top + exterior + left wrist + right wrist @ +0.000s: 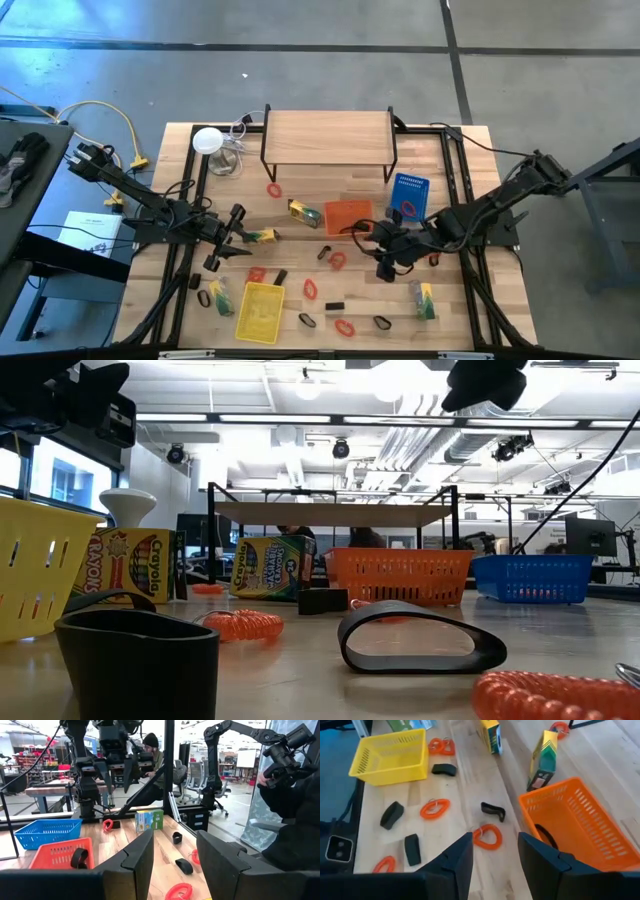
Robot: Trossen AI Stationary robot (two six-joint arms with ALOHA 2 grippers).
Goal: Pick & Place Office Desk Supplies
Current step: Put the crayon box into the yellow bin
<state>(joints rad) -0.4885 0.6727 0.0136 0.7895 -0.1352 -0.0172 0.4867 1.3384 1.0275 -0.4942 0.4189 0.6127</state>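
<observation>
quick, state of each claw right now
left claw: open, holding nothing
right claw: open, holding nothing, above a red band

A black clip (420, 636) lies before the orange basket (400, 576) and blue basket (532, 578).

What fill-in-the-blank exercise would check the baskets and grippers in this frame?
1. A black clip lies inside the ___ basket.
2. The basket standing apart from the other two is coloured ___.
3. The left gripper and the right gripper both have their fingers ___.
4. The blue basket sits on the table's ___-arm side.

Missing words: orange; yellow; open; right.
</observation>
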